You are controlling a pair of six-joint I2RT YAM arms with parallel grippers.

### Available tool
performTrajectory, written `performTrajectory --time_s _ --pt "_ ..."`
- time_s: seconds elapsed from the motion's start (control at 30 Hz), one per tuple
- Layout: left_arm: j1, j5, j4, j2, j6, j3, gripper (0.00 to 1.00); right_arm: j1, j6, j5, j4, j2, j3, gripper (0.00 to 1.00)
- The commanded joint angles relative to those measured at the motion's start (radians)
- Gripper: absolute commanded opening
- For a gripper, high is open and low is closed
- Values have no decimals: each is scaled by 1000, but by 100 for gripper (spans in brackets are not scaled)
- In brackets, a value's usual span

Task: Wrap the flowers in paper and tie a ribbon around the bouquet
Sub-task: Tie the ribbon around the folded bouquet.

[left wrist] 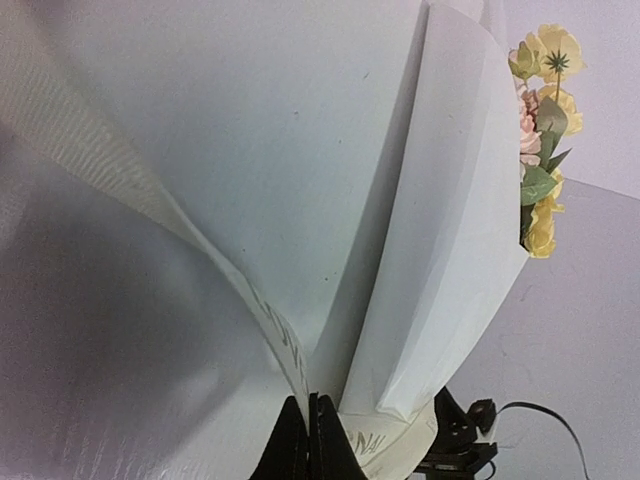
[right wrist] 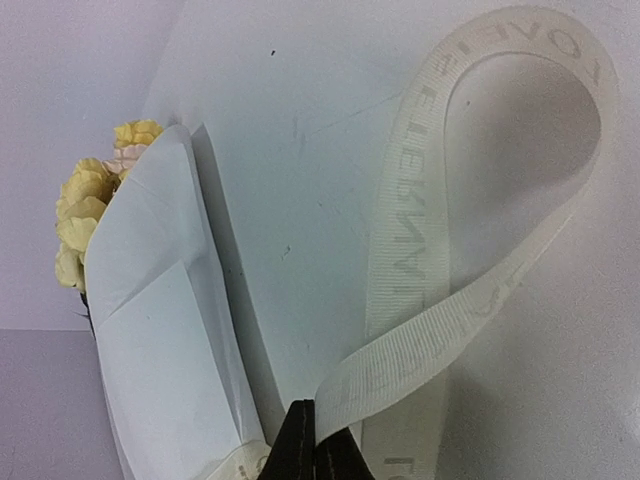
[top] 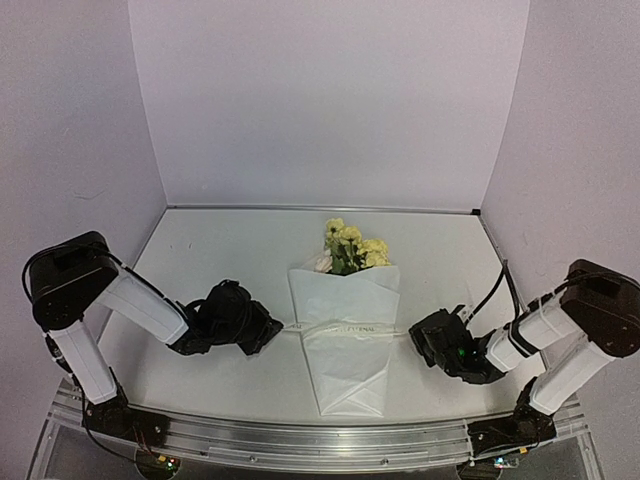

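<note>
The bouquet lies in the middle of the table: pale yellow flowers [top: 352,247] stick out of a white paper [top: 345,370] cone that points toward me. A cream ribbon [top: 350,327] crosses the cone's middle. My left gripper [top: 272,328] is at the cone's left edge and my right gripper [top: 418,340] at its right edge. In the left wrist view the left gripper [left wrist: 310,400] is shut on the ribbon [left wrist: 200,235] beside the paper [left wrist: 440,250] and flowers [left wrist: 545,150]. In the right wrist view the right gripper [right wrist: 316,410] is shut on the looped ribbon [right wrist: 420,200] next to the paper [right wrist: 160,330] and flowers [right wrist: 85,210].
White walls close in the table [top: 220,260] at the back and both sides. An aluminium rail [top: 320,440] runs along the near edge between the two arm bases.
</note>
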Motion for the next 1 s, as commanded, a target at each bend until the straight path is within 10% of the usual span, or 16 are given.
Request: performTrajectory --time_s 0.0,0.23,0.6,0.97 --pt "21 -24 -215 -101 163 67 0 -40 -132 -12 11 -21 -3 0" --pt "175 17 -358 -226 326 -9 0 -120 -362 12 -145 -132 -35 0" --pt "722 241 -464 -368 542 -165 0 -328 -671 47 -1098 -500 69 0" --pt "1017 324 -535 -390 617 -135 0 -485 -788 -57 -1314 -638 64 0"
